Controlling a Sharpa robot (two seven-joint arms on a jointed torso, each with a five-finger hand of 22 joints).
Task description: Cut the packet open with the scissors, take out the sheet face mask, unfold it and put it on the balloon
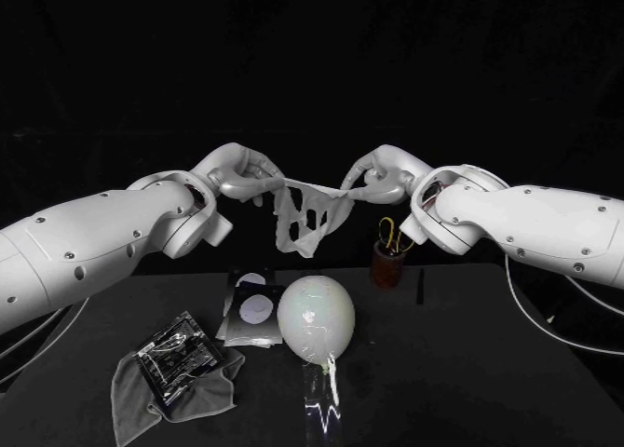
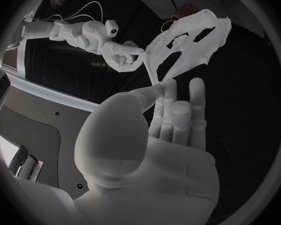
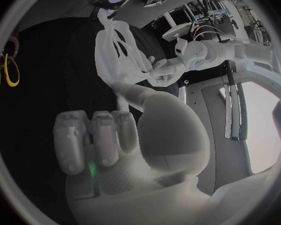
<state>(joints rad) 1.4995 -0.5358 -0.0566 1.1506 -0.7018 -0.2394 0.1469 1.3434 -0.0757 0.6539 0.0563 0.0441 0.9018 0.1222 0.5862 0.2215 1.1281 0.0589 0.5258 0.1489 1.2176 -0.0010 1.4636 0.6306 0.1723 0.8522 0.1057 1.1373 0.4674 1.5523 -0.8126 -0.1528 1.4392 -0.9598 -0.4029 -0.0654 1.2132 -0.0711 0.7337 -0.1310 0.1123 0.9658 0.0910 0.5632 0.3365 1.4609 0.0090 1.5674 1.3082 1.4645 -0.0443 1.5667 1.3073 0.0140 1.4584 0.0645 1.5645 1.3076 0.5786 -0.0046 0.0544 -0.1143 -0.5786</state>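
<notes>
As both robot hands (image 1: 242, 177) (image 1: 376, 182) pinch it, the mask (image 1: 309, 220) hangs between them.

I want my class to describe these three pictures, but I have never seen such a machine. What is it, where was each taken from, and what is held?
It is a robot with two white arms ending in white hands. One picture looks down from its head; the two round ones come from cameras at its wrists. The left hand and right hand hold a sheet face mask stretched between them above the table. Below are a balloon, a packet on a grey cloth, and scissors in a cup.
</notes>
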